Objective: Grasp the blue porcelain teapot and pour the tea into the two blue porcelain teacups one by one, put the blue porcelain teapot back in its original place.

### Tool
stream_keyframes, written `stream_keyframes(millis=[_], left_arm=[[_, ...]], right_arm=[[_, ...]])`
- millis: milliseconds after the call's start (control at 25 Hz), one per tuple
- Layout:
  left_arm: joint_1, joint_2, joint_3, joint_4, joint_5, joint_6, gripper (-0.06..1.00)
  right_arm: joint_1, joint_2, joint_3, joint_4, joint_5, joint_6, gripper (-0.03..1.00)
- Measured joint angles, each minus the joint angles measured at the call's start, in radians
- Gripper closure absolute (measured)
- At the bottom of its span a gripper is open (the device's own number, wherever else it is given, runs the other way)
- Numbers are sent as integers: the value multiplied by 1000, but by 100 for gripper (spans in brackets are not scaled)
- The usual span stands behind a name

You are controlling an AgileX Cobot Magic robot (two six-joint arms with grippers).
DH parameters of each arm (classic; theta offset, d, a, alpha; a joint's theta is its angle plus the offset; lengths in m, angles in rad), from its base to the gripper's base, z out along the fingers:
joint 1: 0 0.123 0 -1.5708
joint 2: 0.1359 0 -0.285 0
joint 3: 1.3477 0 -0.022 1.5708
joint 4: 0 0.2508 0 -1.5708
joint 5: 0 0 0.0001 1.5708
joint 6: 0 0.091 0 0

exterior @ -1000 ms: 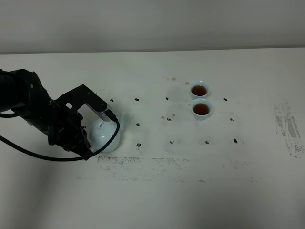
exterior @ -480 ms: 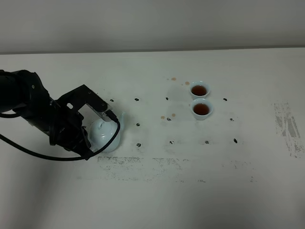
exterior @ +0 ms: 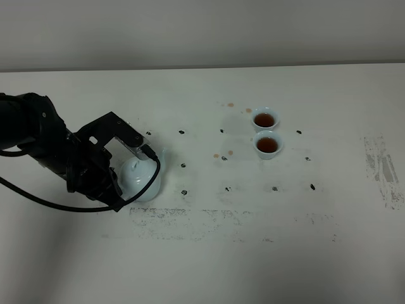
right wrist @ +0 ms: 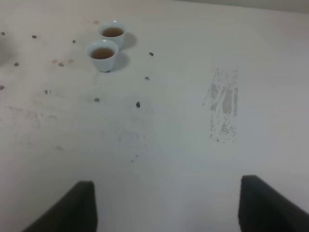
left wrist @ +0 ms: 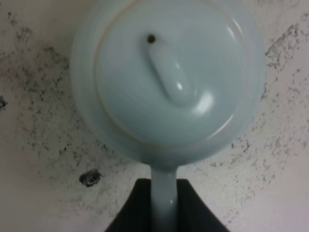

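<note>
The blue porcelain teapot (exterior: 142, 180) stands on the white table at the left, lid on, spout toward the cups. In the left wrist view I look down on its lid (left wrist: 169, 77). My left gripper (exterior: 121, 185) is shut on the teapot's loop handle (left wrist: 164, 193), with a dark finger on each side. The two blue porcelain teacups (exterior: 264, 118) (exterior: 267, 145) stand close together right of centre, both holding reddish-brown tea (right wrist: 102, 52). My right gripper (right wrist: 166, 208) hangs open above bare table, well short of the cups (right wrist: 112, 33), and does not show in the exterior view.
Small black marks dot the table in rows between teapot and cups. A few brown drip stains (exterior: 223, 154) lie left of the cups. A worn grey patch (exterior: 383, 171) marks the right side, and a scuffed strip (exterior: 190, 215) runs along in front of the teapot.
</note>
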Motion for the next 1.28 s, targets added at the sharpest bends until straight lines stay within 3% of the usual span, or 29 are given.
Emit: stream_keyframes(millis=[640,1280], left_arm=[[0,0,0,-3,7,52,85],[0,0,0,-9,12,63,40]], right_arm=[[0,0,0,0,0,0,38],[0,0,0,0,0,0,38]])
